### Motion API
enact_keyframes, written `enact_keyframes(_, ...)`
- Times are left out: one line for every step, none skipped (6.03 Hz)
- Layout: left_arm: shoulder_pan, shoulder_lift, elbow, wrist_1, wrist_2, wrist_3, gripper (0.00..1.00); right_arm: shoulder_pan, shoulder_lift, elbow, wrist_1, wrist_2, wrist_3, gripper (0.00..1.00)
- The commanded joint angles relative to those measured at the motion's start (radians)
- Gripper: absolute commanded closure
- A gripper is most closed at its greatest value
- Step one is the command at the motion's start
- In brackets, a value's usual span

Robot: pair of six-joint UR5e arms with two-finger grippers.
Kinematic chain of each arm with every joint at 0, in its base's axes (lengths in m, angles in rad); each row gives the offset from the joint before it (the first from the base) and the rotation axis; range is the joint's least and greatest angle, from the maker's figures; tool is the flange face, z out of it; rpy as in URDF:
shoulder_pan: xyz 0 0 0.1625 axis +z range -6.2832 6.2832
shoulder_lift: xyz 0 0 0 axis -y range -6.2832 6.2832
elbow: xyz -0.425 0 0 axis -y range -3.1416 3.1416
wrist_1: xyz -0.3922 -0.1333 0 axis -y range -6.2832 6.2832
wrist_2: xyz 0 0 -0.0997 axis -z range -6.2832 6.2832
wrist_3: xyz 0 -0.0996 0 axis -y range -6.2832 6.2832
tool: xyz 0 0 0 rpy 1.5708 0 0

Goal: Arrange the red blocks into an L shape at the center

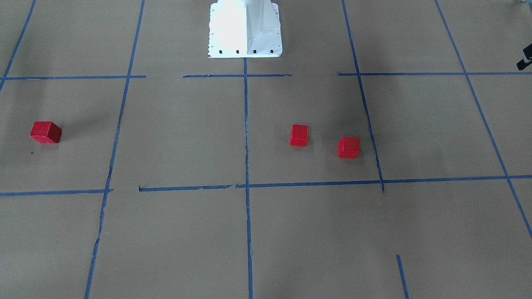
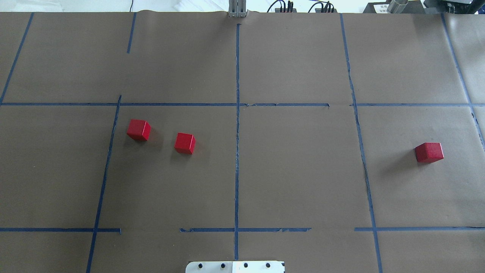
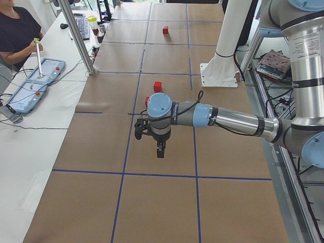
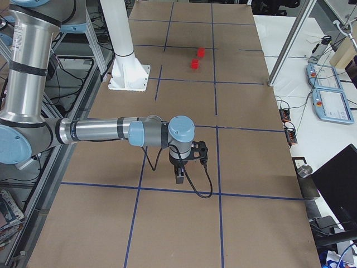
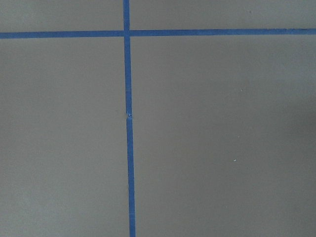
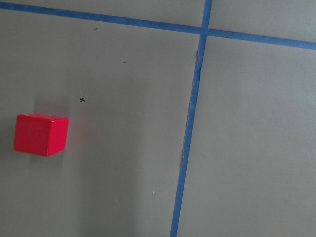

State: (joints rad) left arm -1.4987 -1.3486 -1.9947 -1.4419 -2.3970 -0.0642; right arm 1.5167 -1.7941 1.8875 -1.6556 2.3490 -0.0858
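Three red blocks lie apart on the brown paper. Two sit left of the central blue tape line (image 2: 237, 151) in the overhead view, one (image 2: 138, 130) near a grid line, one (image 2: 185, 143) closer in. The third (image 2: 429, 152) lies far right and also shows in the right wrist view (image 6: 40, 134). My left gripper (image 3: 159, 149) hangs above the paper, nearer the camera than the two blocks (image 3: 157, 86). My right gripper (image 4: 179, 177) hangs above the paper at the other end. Both show only in side views, and they are open.
The white robot base plate (image 1: 245, 29) stands at the table's robot-side edge on the centre line. An operator (image 3: 15, 30) sits at a side table with a teach pendant (image 3: 33, 83). A metal post (image 3: 81, 40) stands at that table edge.
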Motion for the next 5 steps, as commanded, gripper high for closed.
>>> enact_keyframes(0.0, -0.003, -0.007, -0.002, 0.01, -0.002, 0.0, 0.0, -0.002, 0.002, 0.0, -0.002, -0.002, 0.0)
enact_keyframes(0.0, 0.0, -0.013, 0.0, 0.012, -0.008, 0.0, 0.0, -0.005, -0.001, -0.001, -0.002, -0.002, 0.0)
enact_keyframes(0.0, 0.002, -0.016, -0.002, 0.01, -0.011, 0.0, 0.0, -0.008, 0.001, -0.001, 0.001, 0.0, 0.0)
enact_keyframes(0.0, 0.003, -0.013, 0.0, 0.007, -0.009, 0.0, 0.0, -0.01, 0.001, -0.001, 0.003, 0.0, 0.0)
enact_keyframes(-0.002, 0.006, -0.009, 0.0, 0.007, -0.009, 0.0, 0.0, -0.01, 0.002, -0.001, 0.001, 0.0, 0.0)
